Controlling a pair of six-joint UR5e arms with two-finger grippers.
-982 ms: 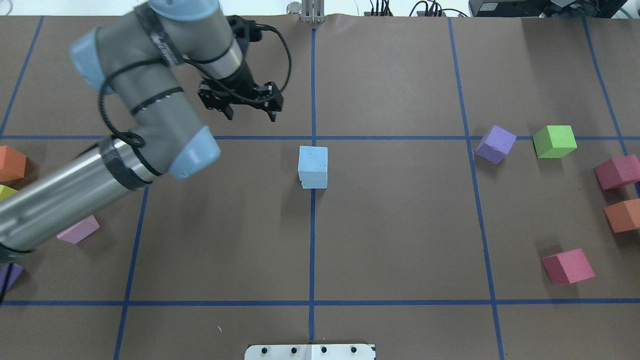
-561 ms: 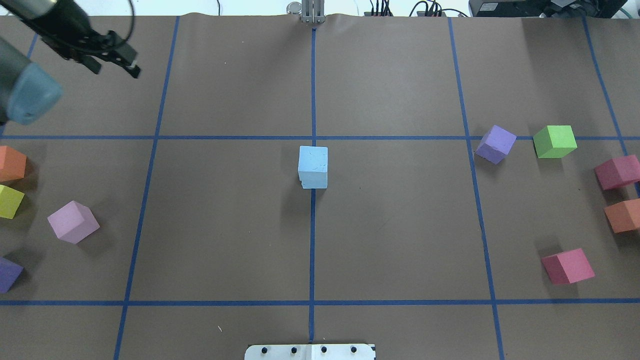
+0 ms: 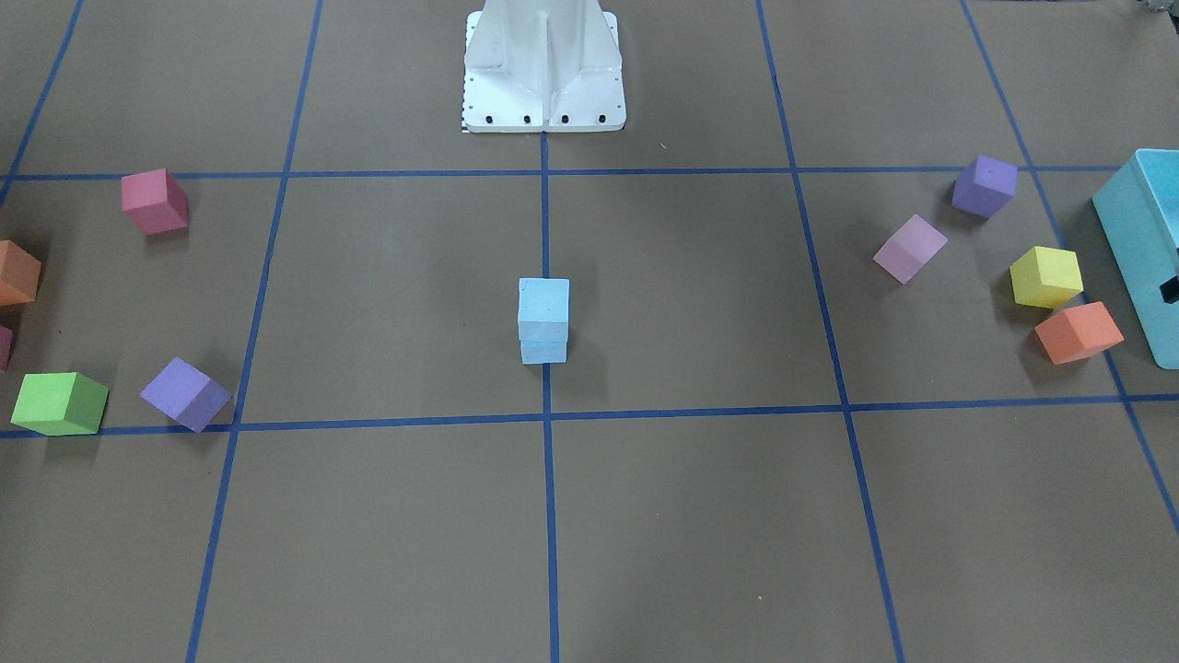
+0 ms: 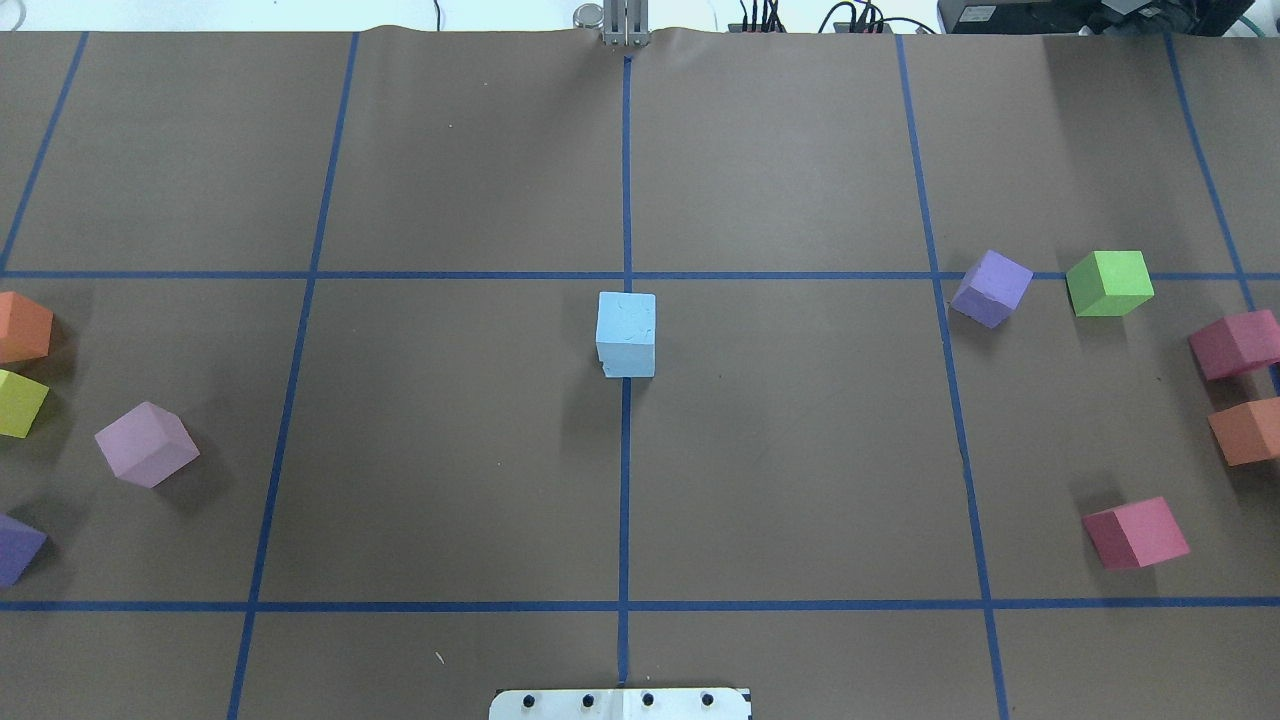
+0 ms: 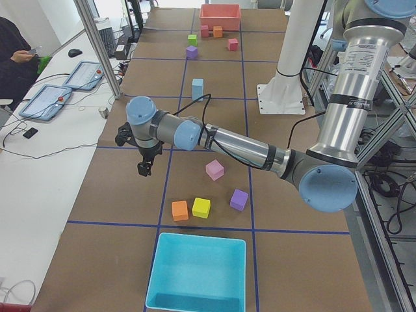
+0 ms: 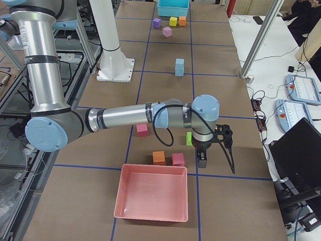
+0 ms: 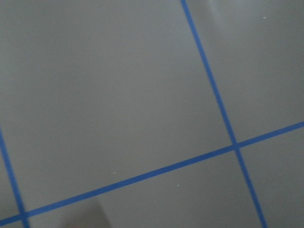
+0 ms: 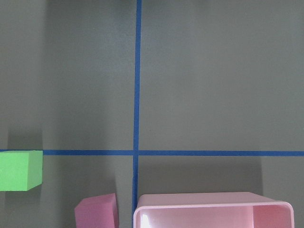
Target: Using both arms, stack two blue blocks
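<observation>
The two blue blocks stand stacked at the table's middle on the blue centre line, the upper block [image 3: 543, 299] on the lower block [image 3: 543, 352]. From above the stack [image 4: 627, 330] reads as one cube; it also shows in the side views [image 5: 197, 88] [image 6: 179, 66]. No gripper touches it. My left gripper [image 5: 144, 162] hangs over the table at my left end, well away from the stack. My right gripper [image 6: 203, 160] hangs near the green cube at my right end. The left one is open; I cannot tell whether the right one is open or shut.
Purple [image 4: 990, 287], green [image 4: 1108, 283] and magenta [image 4: 1135, 532] cubes lie on my right. Pink [image 4: 147, 443], yellow and orange cubes lie on my left. A turquoise box [image 5: 195, 273] stands at the left end and a pink tray [image 6: 150, 196] at the right end. The white pedestal [image 3: 543, 64] stands behind.
My left arm has swung away from beside the stack to the left and out of the overhead view. The blue stack has not moved.
</observation>
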